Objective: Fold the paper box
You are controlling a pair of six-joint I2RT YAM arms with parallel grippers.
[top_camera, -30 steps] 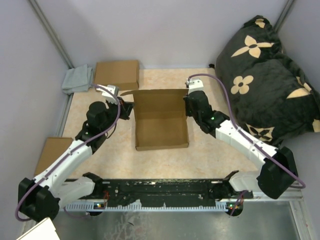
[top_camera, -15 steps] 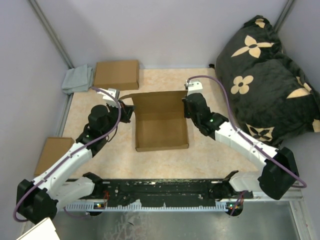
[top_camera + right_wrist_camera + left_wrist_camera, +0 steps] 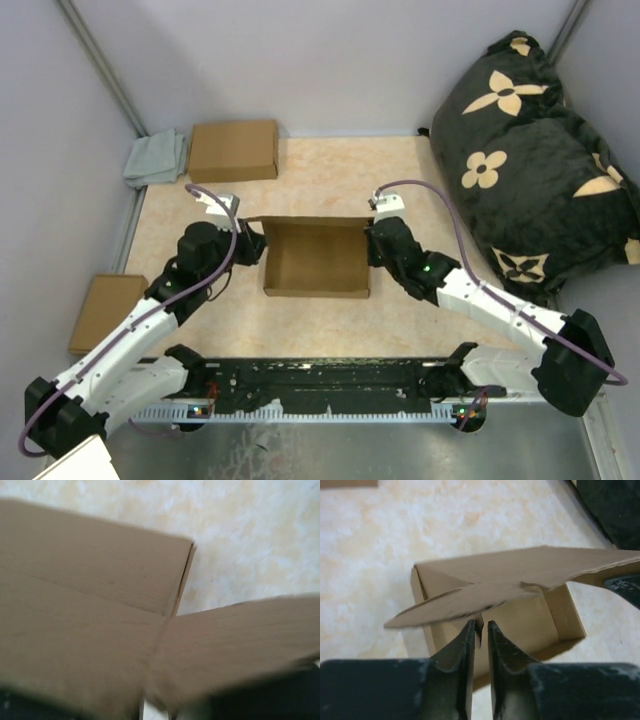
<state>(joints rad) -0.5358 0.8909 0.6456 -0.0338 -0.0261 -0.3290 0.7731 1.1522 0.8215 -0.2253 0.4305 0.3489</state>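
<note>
The paper box [image 3: 315, 262] is a shallow brown cardboard tray in the middle of the floor, with its lid [image 3: 312, 222] standing about upright at the back wall. My left gripper [image 3: 256, 240] is at the lid's left corner. In the left wrist view it [image 3: 480, 626] is just opening at a thin cardboard edge under the lid's pointed side flap [image 3: 455, 604]. My right gripper [image 3: 372, 238] is at the lid's right corner. In the right wrist view cardboard [image 3: 100, 610] fills the frame and hides most of its fingers; it is just opening at the lid.
A second closed cardboard box [image 3: 234, 150] and a grey cloth [image 3: 156, 158] lie at the back left. A flat cardboard piece [image 3: 103, 310] lies at the left. A big black flowered cushion [image 3: 540, 150] fills the right side. A black rail [image 3: 320, 383] runs along the near edge.
Both grippers have moved toward the near edge with the lid's corners. The lid has swung from leaning slightly back to standing about upright at the back wall.
</note>
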